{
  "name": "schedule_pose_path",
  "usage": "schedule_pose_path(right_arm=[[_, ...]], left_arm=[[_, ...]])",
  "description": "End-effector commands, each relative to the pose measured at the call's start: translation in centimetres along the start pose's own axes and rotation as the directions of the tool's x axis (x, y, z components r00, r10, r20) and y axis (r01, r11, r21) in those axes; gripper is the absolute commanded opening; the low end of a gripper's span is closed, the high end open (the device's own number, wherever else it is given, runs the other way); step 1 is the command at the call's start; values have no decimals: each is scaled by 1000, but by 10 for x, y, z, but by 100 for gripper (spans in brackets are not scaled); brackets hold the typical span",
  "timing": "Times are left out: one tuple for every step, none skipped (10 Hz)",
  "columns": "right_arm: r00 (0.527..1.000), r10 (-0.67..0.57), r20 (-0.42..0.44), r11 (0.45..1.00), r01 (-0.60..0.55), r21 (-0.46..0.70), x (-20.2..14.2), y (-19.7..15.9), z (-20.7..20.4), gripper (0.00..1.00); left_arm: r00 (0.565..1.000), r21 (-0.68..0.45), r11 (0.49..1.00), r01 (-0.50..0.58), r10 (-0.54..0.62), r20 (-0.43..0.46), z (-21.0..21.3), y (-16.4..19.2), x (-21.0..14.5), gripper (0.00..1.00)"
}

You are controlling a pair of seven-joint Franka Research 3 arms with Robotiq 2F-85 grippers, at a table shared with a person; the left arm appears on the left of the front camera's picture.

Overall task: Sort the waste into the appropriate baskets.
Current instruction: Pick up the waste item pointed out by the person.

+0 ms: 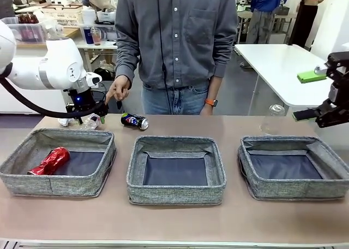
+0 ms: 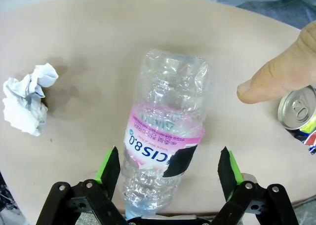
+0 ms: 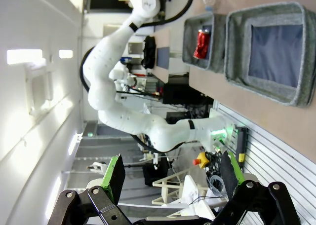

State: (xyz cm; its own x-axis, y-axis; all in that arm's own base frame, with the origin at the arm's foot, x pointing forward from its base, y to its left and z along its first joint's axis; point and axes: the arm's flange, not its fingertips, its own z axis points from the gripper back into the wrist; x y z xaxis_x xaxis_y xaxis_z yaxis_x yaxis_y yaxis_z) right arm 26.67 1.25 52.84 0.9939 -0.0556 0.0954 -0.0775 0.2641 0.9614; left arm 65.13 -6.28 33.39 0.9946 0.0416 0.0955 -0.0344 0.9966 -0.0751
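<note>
Behind the left basket [image 1: 54,181] in the front view, the left gripper [image 1: 94,118] hangs over a bottle [image 1: 87,123]. A red can [image 1: 50,161] lies in that basket, and a dark can [image 1: 134,120] lies near a person's hand [image 1: 119,89].

Left wrist: the jaws stand wide on either side of the bottle, and a paper ball [image 2: 27,99] lies apart from it.

Right wrist: the right gripper [image 3: 173,173] is spread wide, with nothing between its fingers.

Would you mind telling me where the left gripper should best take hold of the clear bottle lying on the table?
Grip the bottle across its pink-labelled middle, coming straight down from above. It lies on its side, lengthwise between the fingers of the open left gripper, so they would close on its two long sides; the crumpled walls may give.
</note>
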Motion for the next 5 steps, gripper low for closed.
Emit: schedule_pose_path(right_arm=[[1000,10,7,1000,-10,26,2,5,0,100],[1000,10,7,1000,-10,26,2,5,0,100],[1000,10,7,1000,-10,26,2,5,0,100],[1000,10,7,1000,-10,26,2,5,0,100],[1000,10,7,1000,-10,26,2,5,0,100]], left_arm=[[1000,-14,1000,-24,24,-5,3,4,4,100],[1000,-14,1000,-25,25,-1,3,5,4,100],[1000,-9,1000,-26,26,-6,2,6,4,100],[999,-1,1000,-29,29,-21,1,6,4,100],[999,0,1000,-22,22,-26,0,6,4,40]])
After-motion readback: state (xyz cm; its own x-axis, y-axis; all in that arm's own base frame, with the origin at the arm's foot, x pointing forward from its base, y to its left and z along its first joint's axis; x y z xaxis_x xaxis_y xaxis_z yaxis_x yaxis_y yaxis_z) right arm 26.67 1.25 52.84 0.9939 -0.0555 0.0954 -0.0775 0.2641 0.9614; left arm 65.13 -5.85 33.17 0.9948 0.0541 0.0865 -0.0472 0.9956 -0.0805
